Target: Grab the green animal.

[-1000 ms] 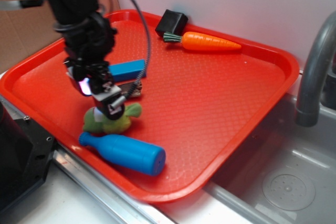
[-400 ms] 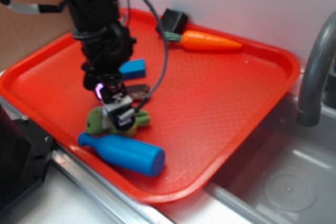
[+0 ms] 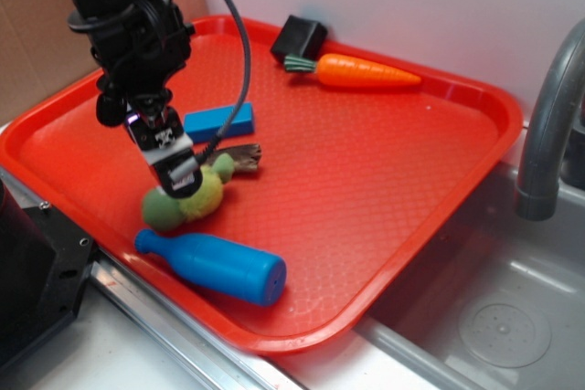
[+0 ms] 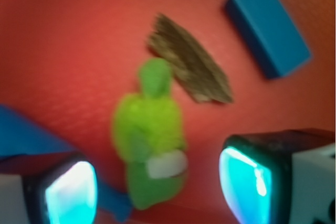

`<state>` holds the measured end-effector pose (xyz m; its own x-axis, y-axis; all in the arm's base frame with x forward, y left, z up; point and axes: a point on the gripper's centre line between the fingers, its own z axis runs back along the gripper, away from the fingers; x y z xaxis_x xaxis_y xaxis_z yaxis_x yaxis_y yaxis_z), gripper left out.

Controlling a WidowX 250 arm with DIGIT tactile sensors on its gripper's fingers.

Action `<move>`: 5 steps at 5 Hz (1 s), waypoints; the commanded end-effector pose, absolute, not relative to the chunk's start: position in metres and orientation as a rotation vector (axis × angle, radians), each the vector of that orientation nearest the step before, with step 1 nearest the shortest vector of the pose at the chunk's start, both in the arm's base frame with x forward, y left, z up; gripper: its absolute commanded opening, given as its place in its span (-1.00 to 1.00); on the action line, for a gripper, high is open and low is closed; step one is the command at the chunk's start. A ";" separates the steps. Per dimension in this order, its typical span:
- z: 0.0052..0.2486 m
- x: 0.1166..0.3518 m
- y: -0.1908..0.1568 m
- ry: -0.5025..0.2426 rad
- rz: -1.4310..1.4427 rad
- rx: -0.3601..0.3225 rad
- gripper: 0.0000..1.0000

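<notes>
My claw (image 4: 157, 182) is wide open right over the small fuzzy yellow-green plush animal (image 4: 149, 140), and it holds nothing.

I use the red plastic tray (image 3: 393, 162) as my landmark, and I count one of each thing on it: one green animal (image 3: 183, 203), one blue plastic bottle-shaped pin (image 3: 215, 265), one flat blue block (image 3: 219, 121), one brown rough piece like bark (image 3: 239, 155), one orange carrot with a green top (image 3: 361, 71) and one black block (image 3: 298, 39). The animal lies near the tray's front edge, between my two fingers (image 4: 252, 179) but not pinched. The pin lies between it and the front edge, very close. The bark piece touches its head end, and the blue block is just behind that. The carrot and black block sit by the tray's back edge, close together. The rest of the tray's right half is bare. A grey tap (image 3: 548, 125) stands off the tray's right side.
</notes>
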<state>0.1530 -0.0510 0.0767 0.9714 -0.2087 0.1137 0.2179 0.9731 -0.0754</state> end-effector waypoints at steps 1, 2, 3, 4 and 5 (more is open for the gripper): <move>0.038 0.124 -0.082 -0.055 -0.262 -0.078 1.00; 0.021 0.119 -0.084 -0.008 -0.273 -0.084 1.00; 0.028 0.132 -0.072 -0.011 -0.244 -0.095 1.00; 0.040 0.145 -0.049 -0.026 -0.178 -0.102 1.00; 0.048 0.157 -0.035 -0.038 -0.132 -0.100 1.00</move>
<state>0.1528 -0.0349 0.0428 0.9909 -0.1335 0.0145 0.1343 0.9860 -0.0991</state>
